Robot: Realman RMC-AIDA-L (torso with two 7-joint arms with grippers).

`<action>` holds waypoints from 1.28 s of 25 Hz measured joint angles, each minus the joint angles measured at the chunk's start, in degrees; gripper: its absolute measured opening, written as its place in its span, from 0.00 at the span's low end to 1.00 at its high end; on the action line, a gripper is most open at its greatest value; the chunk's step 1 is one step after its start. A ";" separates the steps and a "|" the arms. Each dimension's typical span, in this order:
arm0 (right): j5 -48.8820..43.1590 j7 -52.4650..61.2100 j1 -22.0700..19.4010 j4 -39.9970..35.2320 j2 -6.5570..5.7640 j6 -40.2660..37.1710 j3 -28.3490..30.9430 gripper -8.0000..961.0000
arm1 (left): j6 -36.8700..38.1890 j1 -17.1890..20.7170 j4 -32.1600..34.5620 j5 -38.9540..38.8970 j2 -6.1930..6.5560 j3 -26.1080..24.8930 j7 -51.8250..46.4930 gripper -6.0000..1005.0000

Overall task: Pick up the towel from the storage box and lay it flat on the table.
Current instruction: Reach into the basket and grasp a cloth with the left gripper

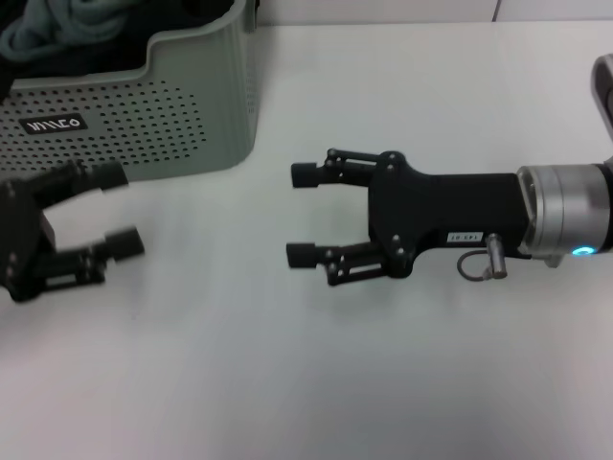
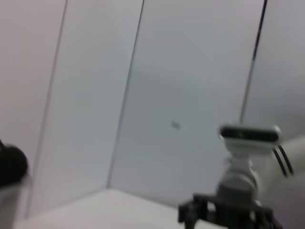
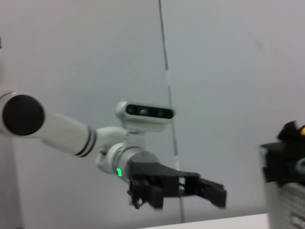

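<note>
Item: towel. Teal cloth, bunched, lying inside the storage box at the upper left of the head frame; not yet lifted. No long axis can be read from the crumpled heap.

Item: left gripper. Middle left of frame, just below the box's front wall, over the table. Jaws spread apart, holding nothing, pointing to the right of the frame.

Item: right gripper. Centre of frame, jaws parted and empty, pointing toward the left edge.

Governing relation: the towel lies up-frame of both grippers, behind the perforated wall; the left gripper is judged nearer and would have to rise over the rim.
</note>
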 joint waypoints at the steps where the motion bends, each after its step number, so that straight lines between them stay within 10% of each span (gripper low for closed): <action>1: 0.06 -0.56 -0.11 0.47 0.04 -0.21 0.76 0.89 | 0.01 -0.09 0.45 -0.39 -0.15 -0.59 -0.96 0.87; 8: 0.26 -2.67 -2.05 2.64 0.25 -2.65 5.74 0.89 | -4.28 -3.66 22.23 -3.39 -2.81 -7.27 -22.02 0.87; 16: 2.73 -3.88 -6.22 3.05 0.51 -5.09 6.19 0.89 | -28.26 -7.01 44.23 7.04 -3.80 -7.64 -27.51 0.74; 24: 5.56 -4.55 -8.05 4.79 0.51 -4.88 6.13 0.89 | -32.13 -13.87 47.87 29.18 -3.81 -0.16 -35.88 0.73; 32: 5.71 -5.77 -7.33 5.95 0.51 -5.23 5.88 0.89 | -30.94 -14.20 48.33 32.76 -3.99 1.46 -39.04 0.72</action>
